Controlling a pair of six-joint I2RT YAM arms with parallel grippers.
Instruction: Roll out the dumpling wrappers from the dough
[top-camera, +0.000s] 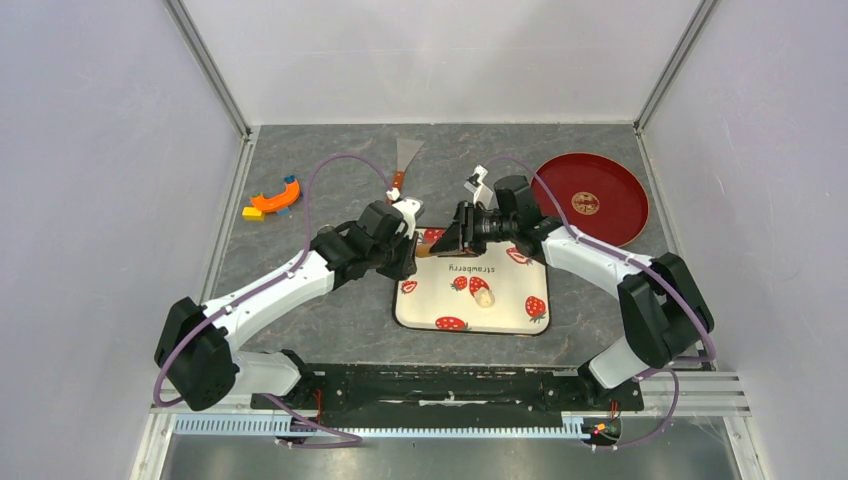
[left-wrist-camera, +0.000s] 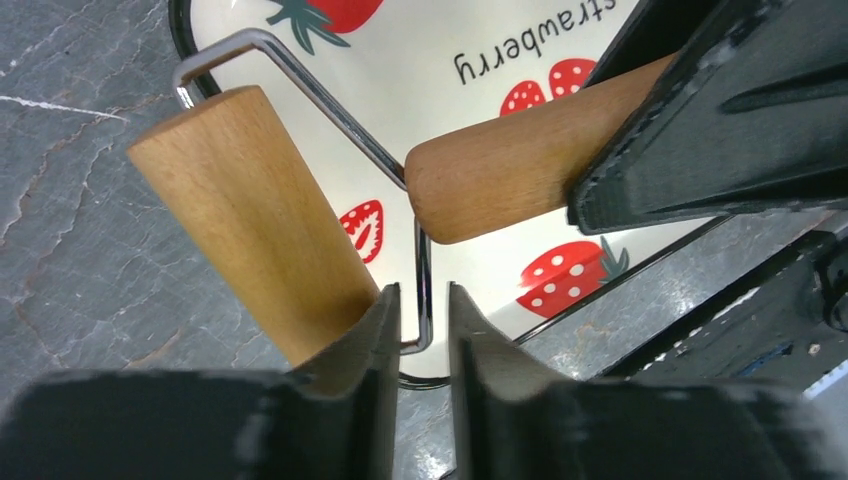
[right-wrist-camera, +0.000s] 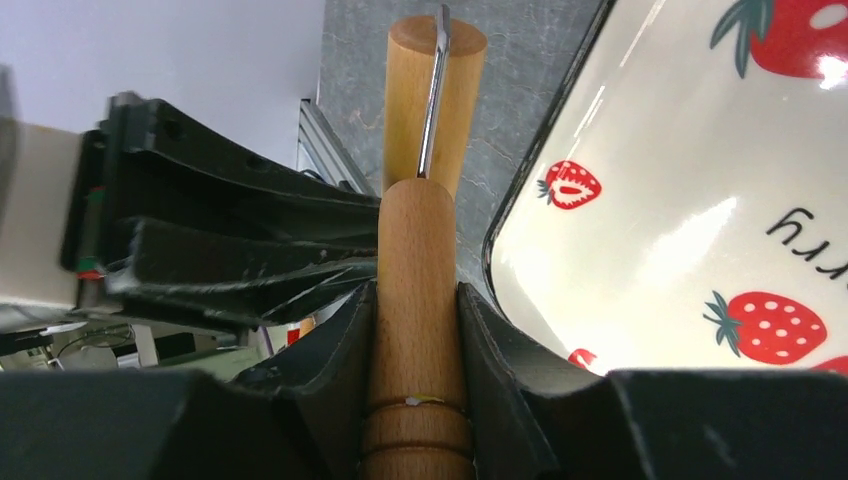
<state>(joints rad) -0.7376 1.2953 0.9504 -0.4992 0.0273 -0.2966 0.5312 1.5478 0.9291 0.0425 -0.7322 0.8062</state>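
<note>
Right pincer (right-wrist-camera: 415, 300) clamps roller handle (right-wrist-camera: 415, 240) — dough (top-camera: 483, 294) pale lump.

Along the bottom we see the left gripper (left-wrist-camera: 425, 300), its dark jaws standing narrowly apart with the upright leg of a shiny wire frame (left-wrist-camera: 330, 100) in the gap, pinched by neither. Just left of them a tan roller barrel (left-wrist-camera: 250, 220) slants up over the grey marbled worktop (left-wrist-camera: 80, 250), its lower end hidden behind the left jaw. To the right a wooden handle (left-wrist-camera: 500, 170) juts out of the right gripper (left-wrist-camera: 625, 120), whose black jaws clasp it. Beneath lies a cream tray (left-wrist-camera: 400, 40) printed with red strawberries (left-wrist-camera: 565, 275) and upside-down lettering.
</note>
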